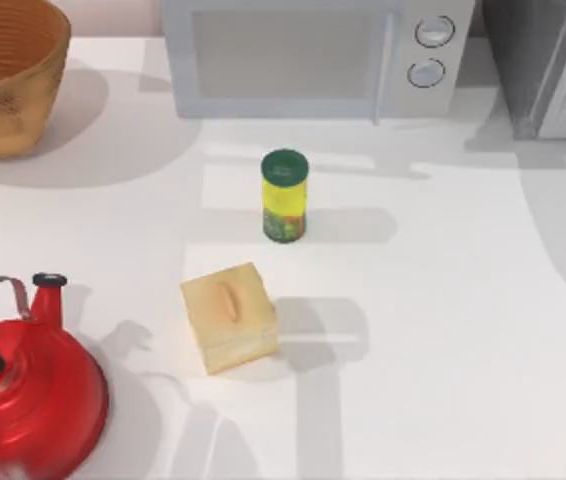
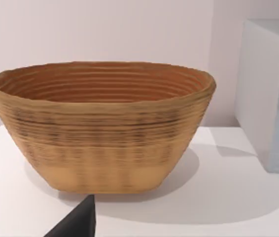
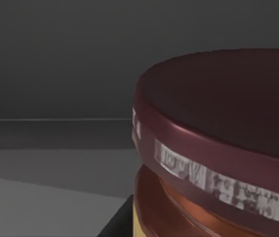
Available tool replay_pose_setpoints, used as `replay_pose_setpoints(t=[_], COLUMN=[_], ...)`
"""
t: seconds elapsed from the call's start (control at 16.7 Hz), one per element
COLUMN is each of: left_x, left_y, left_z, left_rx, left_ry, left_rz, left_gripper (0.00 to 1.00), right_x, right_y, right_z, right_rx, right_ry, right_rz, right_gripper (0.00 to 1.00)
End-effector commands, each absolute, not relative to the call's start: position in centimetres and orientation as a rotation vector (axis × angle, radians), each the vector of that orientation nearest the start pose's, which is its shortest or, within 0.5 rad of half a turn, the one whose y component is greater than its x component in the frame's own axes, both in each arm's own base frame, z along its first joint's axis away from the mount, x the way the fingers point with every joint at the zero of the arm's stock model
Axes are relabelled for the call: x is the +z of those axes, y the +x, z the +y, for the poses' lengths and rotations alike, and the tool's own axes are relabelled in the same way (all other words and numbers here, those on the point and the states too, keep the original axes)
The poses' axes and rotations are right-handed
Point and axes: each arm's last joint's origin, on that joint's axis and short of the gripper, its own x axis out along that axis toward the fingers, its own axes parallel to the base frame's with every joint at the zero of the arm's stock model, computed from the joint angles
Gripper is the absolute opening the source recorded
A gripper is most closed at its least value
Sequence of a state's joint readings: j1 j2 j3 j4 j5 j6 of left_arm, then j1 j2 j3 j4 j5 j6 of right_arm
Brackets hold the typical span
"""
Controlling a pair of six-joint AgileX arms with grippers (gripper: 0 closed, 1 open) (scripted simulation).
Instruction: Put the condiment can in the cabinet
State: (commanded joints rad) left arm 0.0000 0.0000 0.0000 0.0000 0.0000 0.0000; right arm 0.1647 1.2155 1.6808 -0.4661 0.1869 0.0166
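The condiment can (image 3: 213, 148), with its dark maroon lid and an orange-yellow label below, sits very close in the right wrist view. My right gripper (image 3: 203, 224) is shut on it, and one dark finger (image 3: 116, 223) lies against its side. Dark grey walls and a grey floor surround the can there. The cabinet (image 1: 553, 60), a dark grey box, stands at the table's far right corner. A dark part of my left gripper (image 2: 79, 222) shows in the left wrist view, facing the wicker basket (image 2: 102, 123).
A light grey microwave (image 1: 313, 55) stands at the back middle, and the wicker basket (image 1: 8, 75) at the back left. A slim yellow can with a green lid (image 1: 284, 195) stands mid-table, a tan block (image 1: 229, 315) in front of it, and a red kettle (image 1: 28, 395) at the front left.
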Motion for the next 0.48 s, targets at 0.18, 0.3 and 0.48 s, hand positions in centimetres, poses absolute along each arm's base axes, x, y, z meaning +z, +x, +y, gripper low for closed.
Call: replay_pose_setpoints(t=[0.18, 0.3, 0.48], left_x=[16.0, 16.0, 16.0], left_y=[10.6, 10.6, 10.6], left_z=[-0.1, -0.1, -0.1], left_rx=[0.0, 0.0, 0.0], left_ry=[0.0, 0.0, 0.0], left_rz=[0.0, 0.0, 0.0], left_gripper=[1.0, 1.0, 1.0], right_x=[52.6, 53.0, 53.0], right_y=[23.9, 24.5, 24.6], right_z=[4.3, 4.6, 4.8], right_rx=[-0.011, -0.001, 0.003], right_ry=[0.003, 0.003, 0.003], right_rz=[0.001, 0.001, 0.002], right_gripper=[0.0, 0.0, 0.0])
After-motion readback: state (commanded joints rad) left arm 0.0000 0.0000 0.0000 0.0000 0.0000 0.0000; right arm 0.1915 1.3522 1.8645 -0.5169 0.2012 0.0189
